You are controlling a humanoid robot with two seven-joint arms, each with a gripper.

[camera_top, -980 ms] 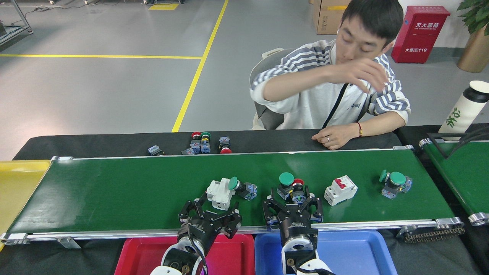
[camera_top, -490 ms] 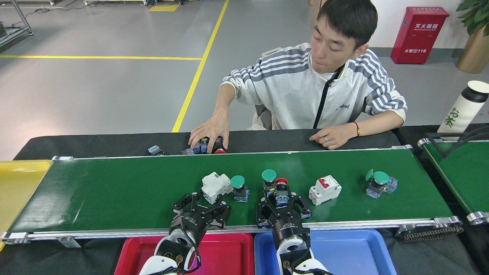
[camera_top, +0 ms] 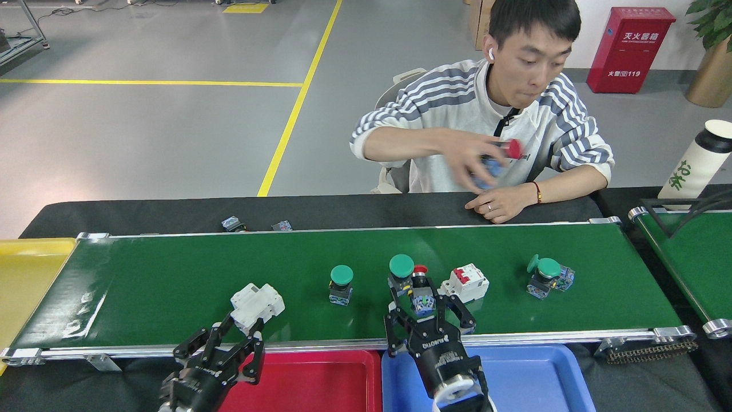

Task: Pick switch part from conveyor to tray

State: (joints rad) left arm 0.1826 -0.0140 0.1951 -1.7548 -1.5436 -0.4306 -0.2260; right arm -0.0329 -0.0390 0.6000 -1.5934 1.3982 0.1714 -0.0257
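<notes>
Head view: conveyor (camera_top: pixel 171 274) carries one white breaker; the left gripper holds another above it.

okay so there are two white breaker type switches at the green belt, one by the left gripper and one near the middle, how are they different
The white breaker by the left gripper shows no red and is held up over the conveyor's near part, between the fingers of the left gripper. The white breaker with red toggles sits mid-belt, free of any gripper, close beside a push-button cluster. Both are white and boxy.
</notes>
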